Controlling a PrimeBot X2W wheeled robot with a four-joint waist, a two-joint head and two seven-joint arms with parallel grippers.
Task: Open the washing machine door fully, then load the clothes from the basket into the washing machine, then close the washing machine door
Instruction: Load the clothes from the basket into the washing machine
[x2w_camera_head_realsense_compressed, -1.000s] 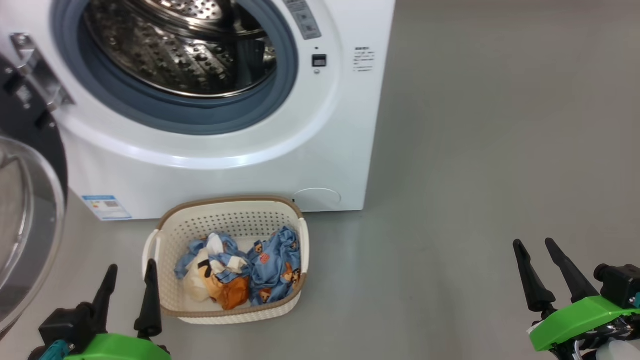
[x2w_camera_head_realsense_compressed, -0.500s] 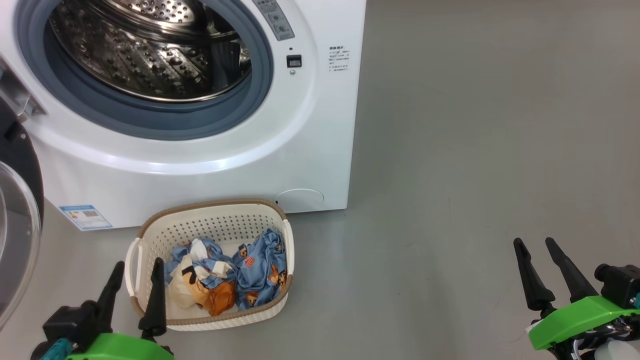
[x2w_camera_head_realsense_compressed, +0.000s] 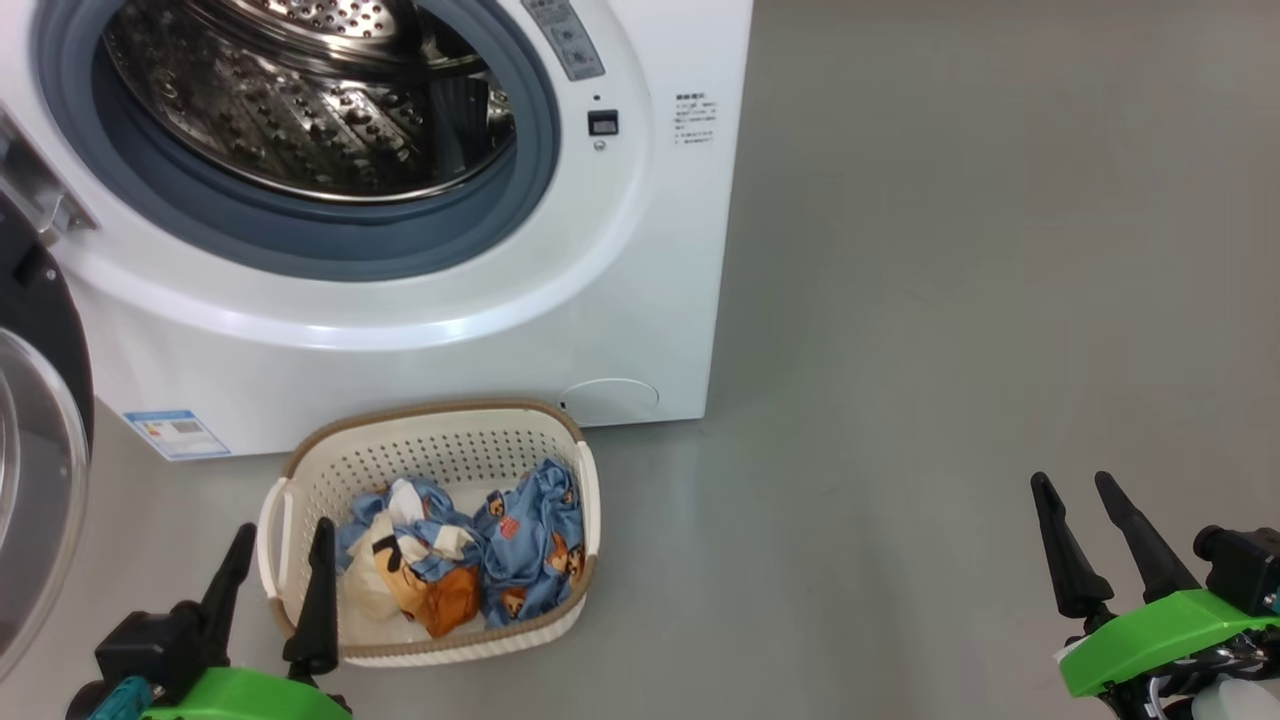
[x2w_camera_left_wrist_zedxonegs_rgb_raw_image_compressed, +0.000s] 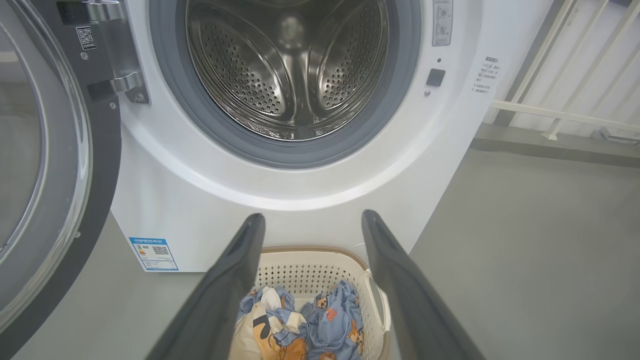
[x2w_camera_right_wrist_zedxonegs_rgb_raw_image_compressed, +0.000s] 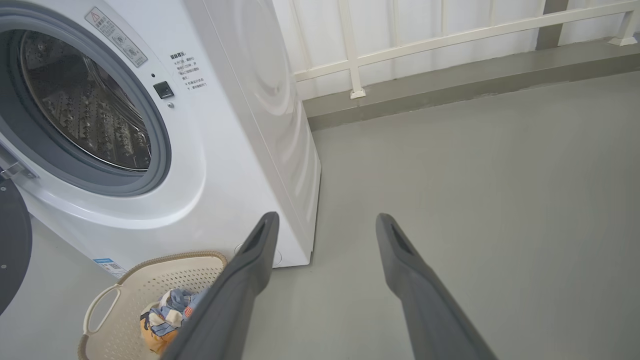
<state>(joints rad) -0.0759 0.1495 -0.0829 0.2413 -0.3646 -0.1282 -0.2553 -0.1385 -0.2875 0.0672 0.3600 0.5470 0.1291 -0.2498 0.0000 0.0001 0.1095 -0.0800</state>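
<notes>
Currently catalogued under loading stage: door step judged complete, transfer not yet begun. Entry one, washing machine door (x2w_camera_left_wrist_zedxonegs_rgb_raw_image_compressed: 104, 165): standing wide open at the left, black rim and glass bowl just beside the left gripper (x2w_camera_head_realsense_compressed: 283, 532). Entry two, left gripper: jaws spread wide, nothing between them, poised at the near-left corner of the basket (x2w_camera_head_realsense_compressed: 430, 462), one finger overlapping its wall in the head view, contact not determinable. Entry three, right gripper (x2w_camera_head_realsense_compressed: 1072, 482): likewise spread and empty, well apart over bare floor (x2w_camera_head_realsense_compressed: 900, 350). Entry four, basket: on the floor close against the washing machine (x2w_camera_head_realsense_compressed: 400, 340) front, below the drum (x2w_camera_head_realsense_compressed: 300, 110) mouth. Contents, clothes (x2w_camera_head_realsense_compressed: 520, 550): bunched inside, blue bear-print pieces tangled with a cream and orange piece (x2w_camera_head_realsense_compressed: 440, 600). Hazards, as judged: pinching the perforated wall or brown rim together with fabric, from a descent too near the edge, then dragging or tipping the light basket; lifting a tangled clump rather than one garment, loose ends trailing and dropping to the floor short of the opening; snagging cloth on the grey gasket (x2w_camera_head_realsense_compressed: 330, 245) lip, leaving a fold across the seal and spoiling the later closing; knocking the open door with the left arm on the way up to the drum, sending it partway back into the path.
</notes>
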